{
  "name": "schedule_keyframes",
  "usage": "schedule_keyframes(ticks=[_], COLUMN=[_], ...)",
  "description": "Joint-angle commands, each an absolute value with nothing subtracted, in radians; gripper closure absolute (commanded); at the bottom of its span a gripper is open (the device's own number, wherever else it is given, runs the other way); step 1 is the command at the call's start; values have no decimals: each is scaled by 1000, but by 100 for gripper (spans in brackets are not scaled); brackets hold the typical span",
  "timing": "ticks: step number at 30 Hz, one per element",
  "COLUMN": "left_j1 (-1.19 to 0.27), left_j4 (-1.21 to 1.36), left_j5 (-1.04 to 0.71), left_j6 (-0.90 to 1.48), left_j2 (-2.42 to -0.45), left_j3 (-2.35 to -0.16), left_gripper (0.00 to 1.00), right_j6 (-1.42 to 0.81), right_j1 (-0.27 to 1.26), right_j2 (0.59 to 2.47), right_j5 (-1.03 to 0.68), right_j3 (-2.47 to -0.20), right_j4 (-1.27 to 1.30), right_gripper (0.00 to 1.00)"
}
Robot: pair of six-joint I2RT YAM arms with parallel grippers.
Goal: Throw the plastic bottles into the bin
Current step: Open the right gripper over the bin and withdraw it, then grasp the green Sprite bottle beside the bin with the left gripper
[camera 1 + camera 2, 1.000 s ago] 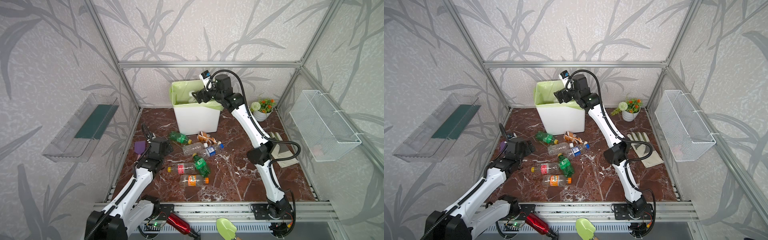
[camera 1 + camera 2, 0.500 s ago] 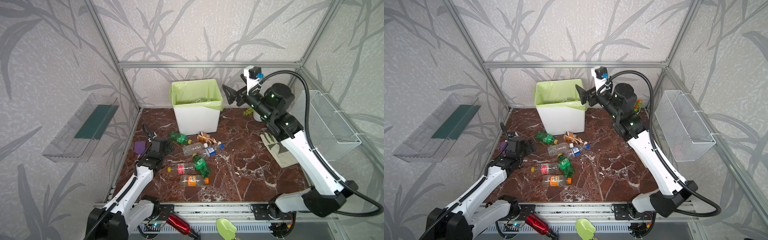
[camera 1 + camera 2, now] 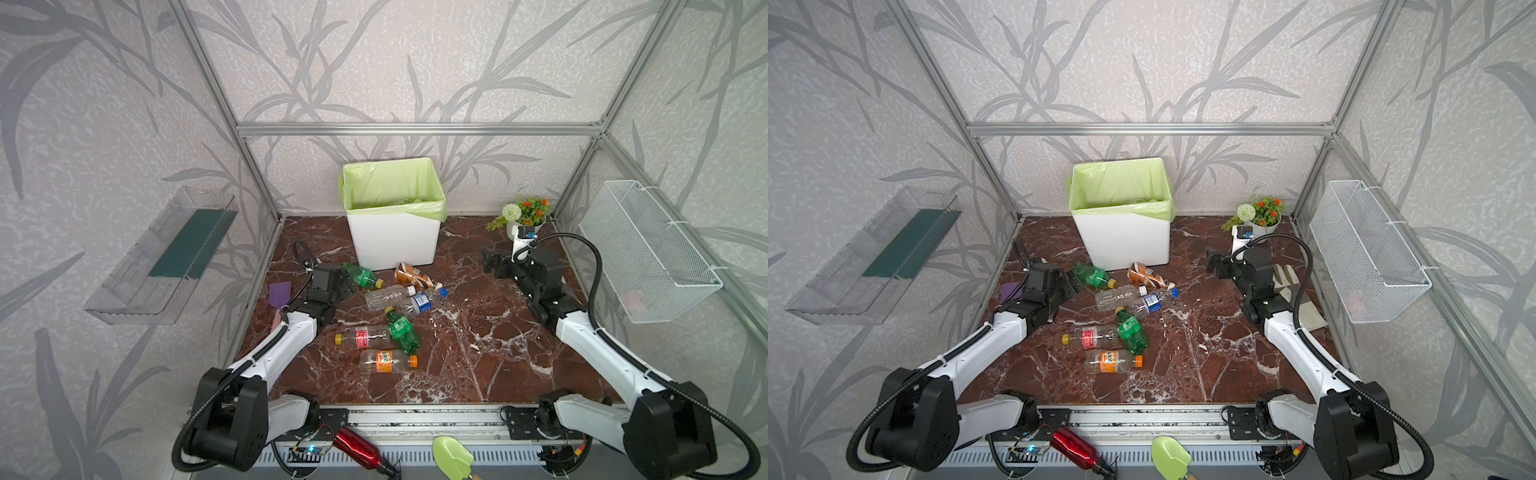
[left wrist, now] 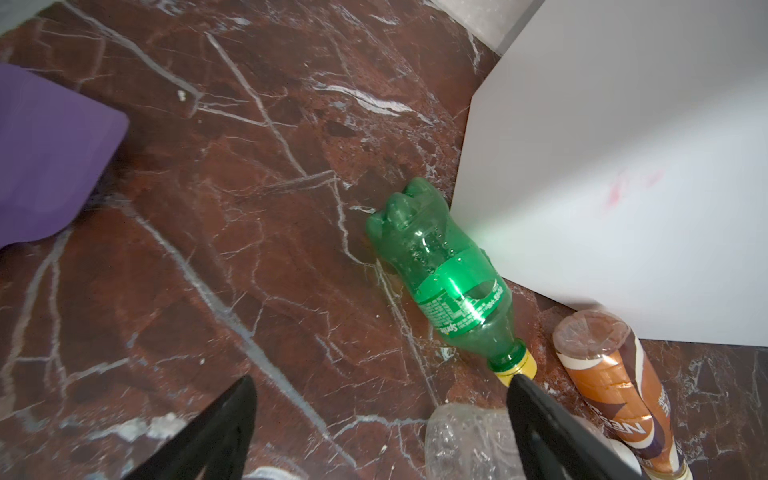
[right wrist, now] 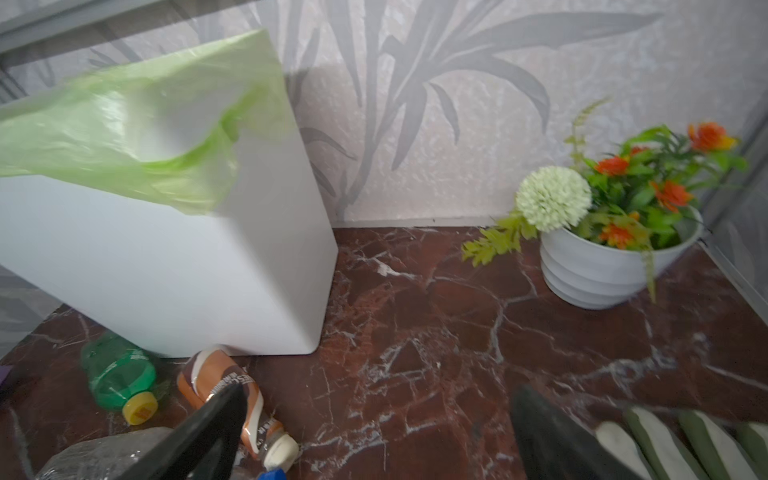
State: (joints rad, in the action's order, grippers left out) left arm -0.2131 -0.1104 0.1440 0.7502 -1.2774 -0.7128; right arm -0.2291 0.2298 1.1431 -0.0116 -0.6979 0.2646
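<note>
At the back of the marble floor (image 3: 478, 332), against the rear wall, I saw the bin (image 3: 392, 245), a white box with a light green bag (image 3: 390, 187) folded over its rim. Seven plastic bottles (image 3: 402, 330) lay on their sides in front of it, all outside it.

Nearest the bin's front left corner lay a green bottle with a yellow cap (image 3: 363, 275), its base close to the white wall in the left wrist view (image 4: 444, 274). Beside it lay a brown bottle (image 3: 413, 275), also close to the bin. Nearer to me lay a clear bottle (image 3: 384, 297) and a blue-labelled bottle (image 3: 422, 302), touching each other. Closer still were a second green bottle (image 3: 402, 330), a red-labelled bottle (image 3: 363, 336) and an orange-labelled bottle (image 3: 386, 360).

My left gripper (image 4: 380, 382) sat low by the green bottle with a yellow cap, jaws spread and nothing between them. Both fingertips were still short of the cap and above it.

My right gripper (image 5: 378, 390) hung above the floor to the right of the bin, jaws wide apart and empty, facing the bin, with the flower pot (image 3: 521, 216) in the corner behind it. A wire basket (image 3: 648, 253) hung on the right wall and a clear tray (image 3: 166, 257) on the left.
</note>
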Motion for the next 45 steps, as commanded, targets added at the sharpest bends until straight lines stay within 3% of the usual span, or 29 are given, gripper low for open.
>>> schedule_keyframes(ticks=[1,5,15,38,45], left_j1=[-209,-208,-198,-143,-135], left_j4=[-71,34,219,445,478], left_j5=[98,102,28,-98,-117], left_j6=[877,943,1080,1217,1216], left_j2=[-1357,-1424,-1588,-1850,-1849], left_j3=[-764,-766,-788,-837,-822], left_gripper=[12,19,26,28,40], right_j6=[-295,-259,-257,-267,-264], right_j1=[223,218,204,202,202], right_j2=[1111,1106,1135,1157,1152], right_j5=[21,36,30,11,14], right_j3=[-652,-632,-630,-643,-641], right_j4=[346,312,303,272,259], right_gripper=[1,1,1,1,1])
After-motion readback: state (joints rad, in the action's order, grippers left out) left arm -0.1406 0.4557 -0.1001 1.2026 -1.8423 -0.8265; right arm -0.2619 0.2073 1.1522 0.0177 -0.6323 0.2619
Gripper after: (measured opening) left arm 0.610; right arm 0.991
